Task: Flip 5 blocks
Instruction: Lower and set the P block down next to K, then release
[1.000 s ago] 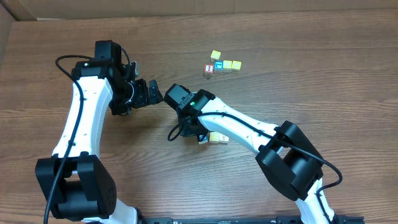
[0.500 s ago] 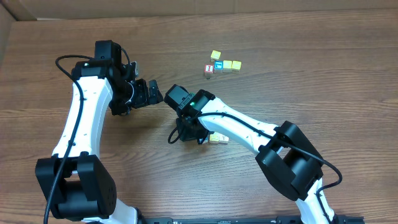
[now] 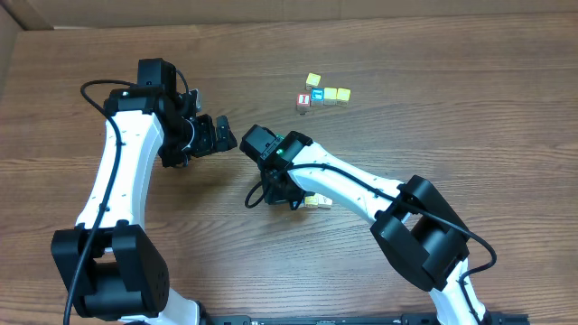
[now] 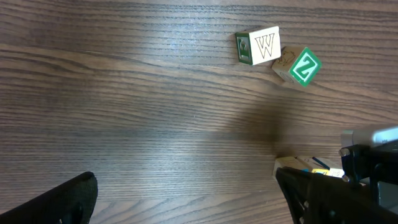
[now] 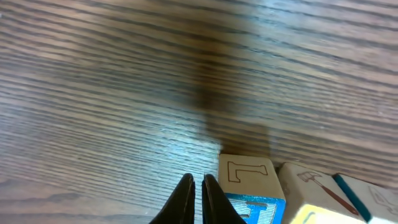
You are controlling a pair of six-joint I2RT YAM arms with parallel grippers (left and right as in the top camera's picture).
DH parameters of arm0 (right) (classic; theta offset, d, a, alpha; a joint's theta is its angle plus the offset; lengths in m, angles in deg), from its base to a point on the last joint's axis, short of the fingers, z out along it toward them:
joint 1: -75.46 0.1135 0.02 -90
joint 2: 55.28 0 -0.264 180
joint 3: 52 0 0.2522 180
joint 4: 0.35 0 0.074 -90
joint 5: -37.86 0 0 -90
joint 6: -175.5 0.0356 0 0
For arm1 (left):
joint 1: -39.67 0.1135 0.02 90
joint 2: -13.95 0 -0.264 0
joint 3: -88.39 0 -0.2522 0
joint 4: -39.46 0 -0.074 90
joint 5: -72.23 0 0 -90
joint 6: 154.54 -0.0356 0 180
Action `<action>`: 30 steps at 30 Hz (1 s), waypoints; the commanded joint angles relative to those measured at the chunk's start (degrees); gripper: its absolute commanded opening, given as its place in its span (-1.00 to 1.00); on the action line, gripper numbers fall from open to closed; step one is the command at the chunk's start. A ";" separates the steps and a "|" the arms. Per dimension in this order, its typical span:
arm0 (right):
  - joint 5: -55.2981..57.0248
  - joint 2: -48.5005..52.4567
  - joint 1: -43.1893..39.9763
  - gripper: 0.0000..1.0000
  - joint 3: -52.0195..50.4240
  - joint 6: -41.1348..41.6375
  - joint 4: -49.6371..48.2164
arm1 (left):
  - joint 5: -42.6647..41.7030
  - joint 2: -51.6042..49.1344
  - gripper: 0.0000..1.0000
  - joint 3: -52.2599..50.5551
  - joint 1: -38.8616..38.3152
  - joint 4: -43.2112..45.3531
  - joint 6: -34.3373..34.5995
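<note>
Right pincer (image 5: 194,198) shut on nothing, low over the brown wood-grain table (image 5: 93,93); left pincer (image 4: 186,180) spread wide, empty.
A cream L block (image 5: 247,177) with a blue side sits just beside the shut tips, touching a hammer-picture block (image 5: 317,190); a white W block (image 4: 260,46) and a green-faced Z block (image 4: 300,67) lie close together, apart from them.

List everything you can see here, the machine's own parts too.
brown wooden table: one, under everything.
small yellow wooden cubes: three, yellow, far cluster.
blue-faced wooden cube: one, blue, same cluster.
red-faced wooden cube: one, red, same cluster.
whitish W cube: one, green-sided, below left wrist.
green-faced Z cube: one, green, beside W cube.
cream L cube: one, blue-sided, at right gripper's tips.
hammer-picture cube: one, whitish, beside L cube.
left gripper: one, black, open.
right gripper: one, black, shut.
</note>
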 commanded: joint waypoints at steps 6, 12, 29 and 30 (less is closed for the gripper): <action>2.10 -1.64 0.20 -0.84 -0.35 1.66 -0.46 | 0.09 -0.55 0.99 1.11 -0.74 0.07 -0.02; 2.80 -1.64 0.20 -0.84 -0.35 2.12 0.28 | 0.09 -0.55 0.99 1.11 -0.74 0.07 -0.04; -1.25 -1.64 0.20 -0.82 -0.35 2.71 1.66 | 0.09 -0.55 1.00 1.11 -0.74 0.07 -0.04; -1.25 -1.64 0.22 -0.82 -0.35 2.71 1.97 | 0.09 -0.55 1.00 1.11 -0.74 0.07 -0.04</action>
